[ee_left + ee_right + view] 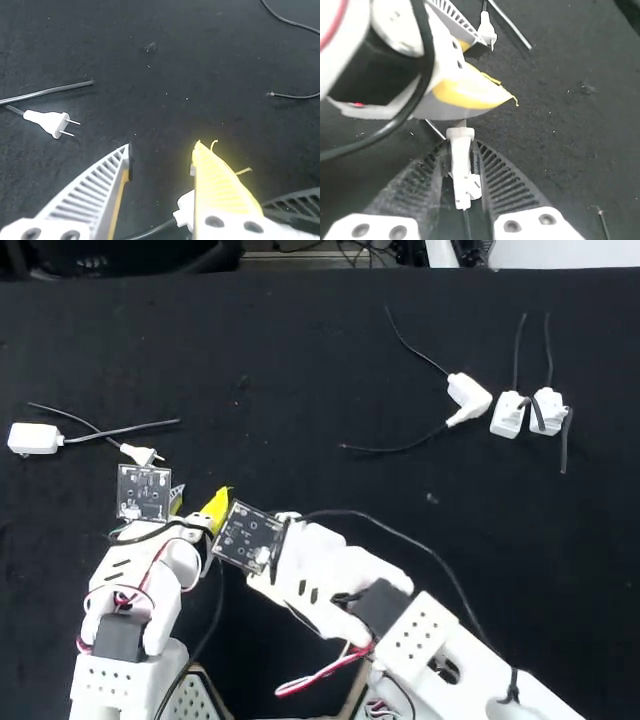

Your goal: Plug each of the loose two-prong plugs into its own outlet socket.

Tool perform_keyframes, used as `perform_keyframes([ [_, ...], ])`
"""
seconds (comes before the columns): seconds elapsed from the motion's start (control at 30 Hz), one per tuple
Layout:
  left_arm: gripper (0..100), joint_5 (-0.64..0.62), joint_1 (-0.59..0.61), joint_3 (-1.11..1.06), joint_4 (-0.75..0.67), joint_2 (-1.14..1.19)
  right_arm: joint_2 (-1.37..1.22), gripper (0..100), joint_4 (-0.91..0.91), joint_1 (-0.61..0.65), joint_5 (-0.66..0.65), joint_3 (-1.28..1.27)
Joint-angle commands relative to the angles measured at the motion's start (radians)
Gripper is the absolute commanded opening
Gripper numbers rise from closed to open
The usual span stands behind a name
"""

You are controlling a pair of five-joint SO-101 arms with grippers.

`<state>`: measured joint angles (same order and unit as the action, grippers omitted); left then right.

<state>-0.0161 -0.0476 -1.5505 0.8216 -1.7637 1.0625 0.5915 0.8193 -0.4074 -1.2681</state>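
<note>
Two arms crowd the near-left part of the worktop (300,350).

The right hand (460,148) is clenched on the held plug (463,182). This is a white body pinched between black ribbed fingers (507,177), with its long axis in line with them. It is probably gripped that way so it can be pushed straight into a socket.

The left hand (162,147) is released, with nothing between its white finger (97,192) and yellow finger (220,190). It hovers over bare cloth. The yellow finger sits just beside the held plug, so I judge a bump between the hands likely.

The loose plug (50,121) lies flat on the worktop with two prongs showing. It is near the left hand's white finger but apart from it, likely that hand's target.

At the far right sit an angled white piece (468,398), a white block (508,415) and, just beside it, a second white block (548,410). All are corded and well apart from both hands. At the far left is a white box (30,438) on a cord, near the loose plug.

Hard to make out:
- The held plug's prongs are hidden, so I can't tell which way it faces.
- Socket holes are too small to see, so I can't tell which pieces are outlets or whether any is occupied.
- The arm bases are cut off at the frame edge.

The task looks early, with neither plug seated.
</note>
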Motion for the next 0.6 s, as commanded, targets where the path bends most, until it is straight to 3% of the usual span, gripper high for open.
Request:
perform_keyframes([
  [0.0, 20, 0.003, 0.007, 0.005, -0.011, 0.005, 0.077, 1.1, 0.006, 0.008, 0.011, 0.008],
  [0.4, 20, 0.003, 0.010, 0.005, -0.011, 0.005, 0.090, 1.1, 0.006, 0.003, 0.011, 0.005],
  [0.57, 20, 0.000, 0.091, 0.013, -0.011, 0.005, 0.053, 1.1, 0.061, -0.006, 0.011, 0.004],
])
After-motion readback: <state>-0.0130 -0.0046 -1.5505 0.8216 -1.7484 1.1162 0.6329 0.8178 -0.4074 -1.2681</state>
